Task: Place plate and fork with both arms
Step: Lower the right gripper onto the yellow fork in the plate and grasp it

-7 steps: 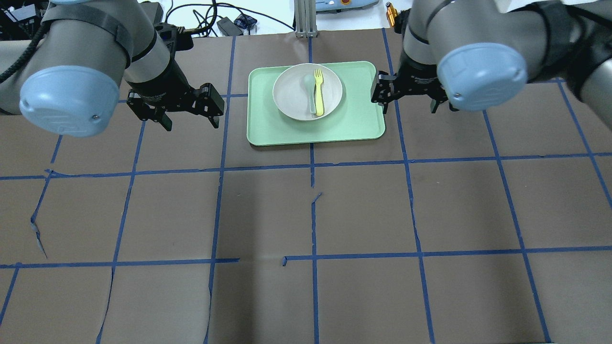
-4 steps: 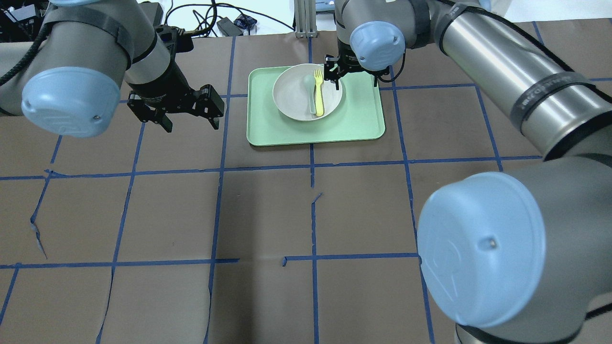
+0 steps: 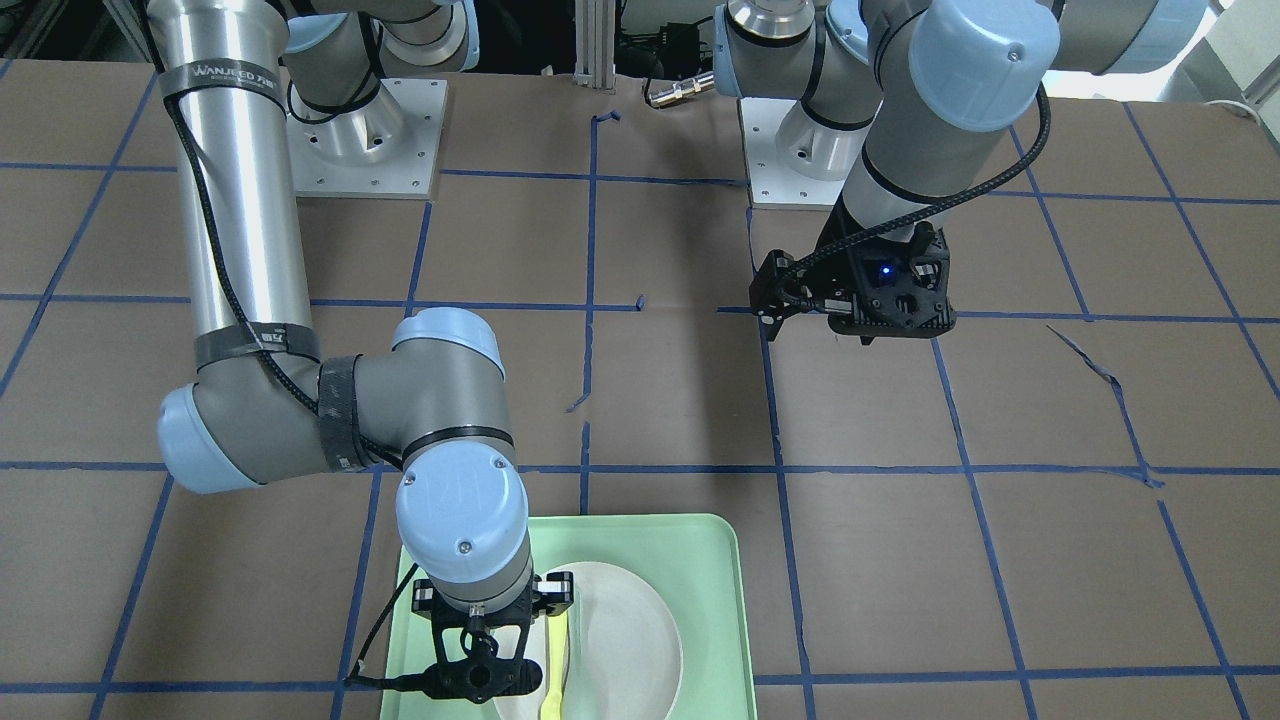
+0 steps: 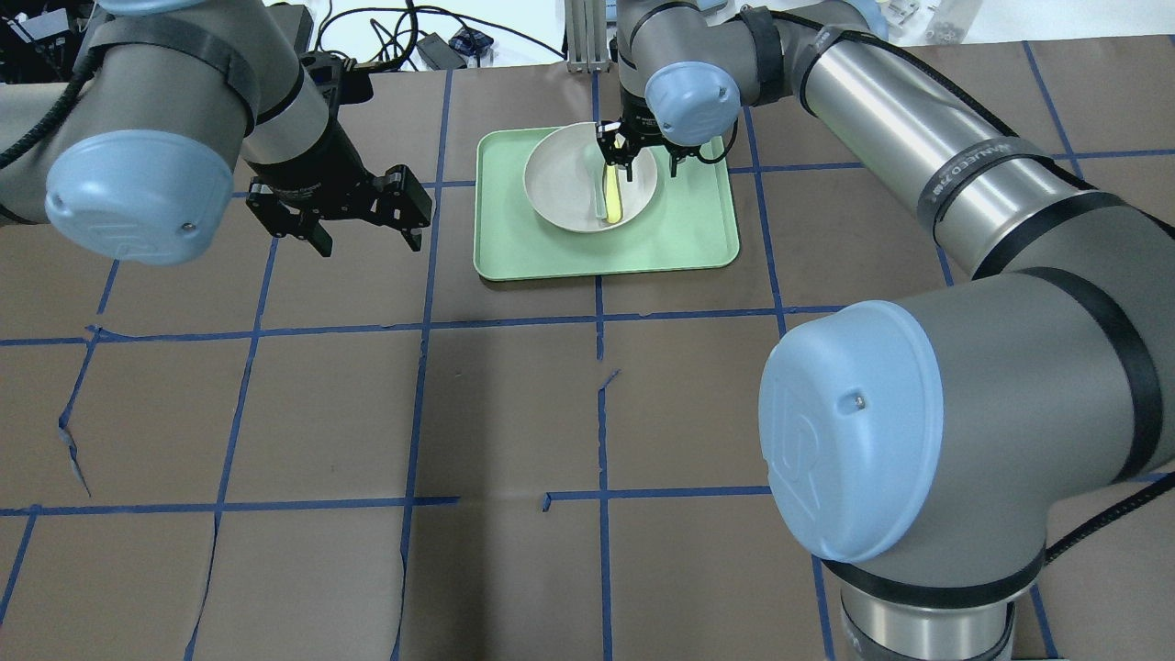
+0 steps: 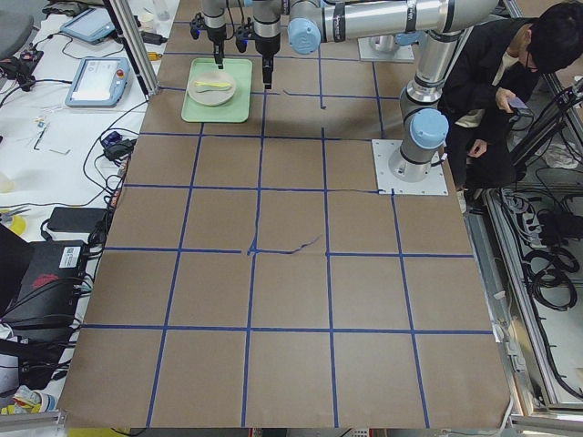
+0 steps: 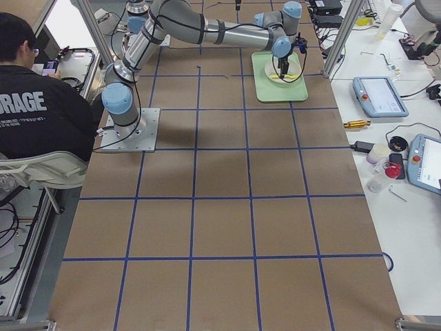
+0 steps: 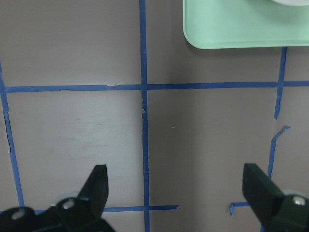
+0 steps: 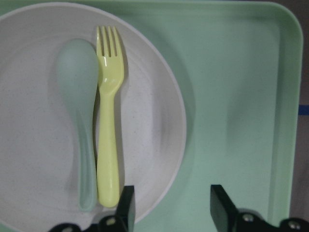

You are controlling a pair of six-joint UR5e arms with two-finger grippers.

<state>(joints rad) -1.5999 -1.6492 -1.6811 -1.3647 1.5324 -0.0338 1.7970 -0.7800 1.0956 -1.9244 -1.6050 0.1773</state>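
The white plate (image 4: 562,191) sits on the mint-green tray (image 4: 684,234) at the far middle of the table. The pale yellow fork (image 8: 109,125) lies on the plate beside a grey-green spoon (image 8: 79,121), tines pointing away from the robot. My right gripper (image 8: 172,208) is open and empty and hovers over the plate's right rim, just right of the fork's handle. It also shows in the overhead view (image 4: 633,154). My left gripper (image 4: 365,231) is open and empty above the table, left of the tray, and it also shows in the left wrist view (image 7: 177,186).
The table is brown paper with a blue tape grid. In the left wrist view only a corner of the tray (image 7: 231,29) shows. Cables and a metal post (image 4: 583,37) stand behind the tray. A seated person (image 5: 496,82) is next to the robot's base.
My right arm has swung left from beside the tray's right edge to over the plate, and its gripper now hangs over the fork's side of the plate. My left arm has not moved.
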